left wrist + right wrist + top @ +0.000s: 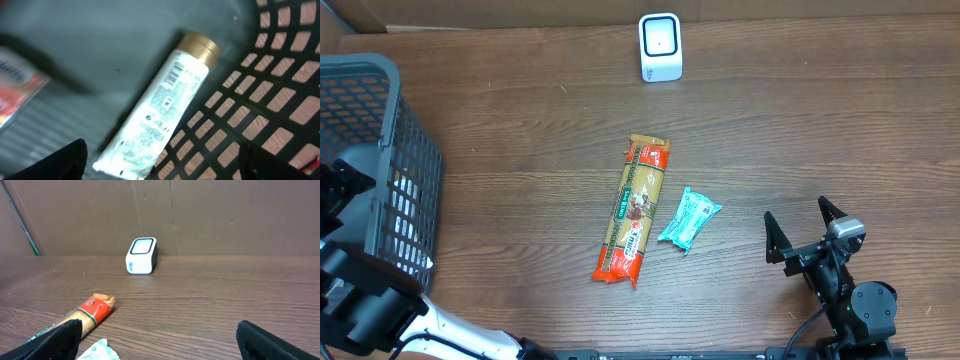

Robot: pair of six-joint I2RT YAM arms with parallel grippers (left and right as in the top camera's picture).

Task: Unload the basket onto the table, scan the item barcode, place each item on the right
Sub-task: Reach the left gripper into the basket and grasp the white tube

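Left wrist view: your left pincer hangs wide open, holding nothing, over a white tube lying flat in the basket, just beside its mesh wall. The barcode faces up. Close carelessly and you may snag the mesh, or the smooth tube may slip out. Your right pincer rests open and empty, well apart from the scanner.

Setting is reading as a mock shop checkout staged on a test bench. A white barcode scanner is standing at the far edge of a wood-grain table, and a grey plastic shopping basket is sitting at the left. Some packaged groceries are lying mid-table, and plain brown cardboard panels are standing behind as a backdrop.
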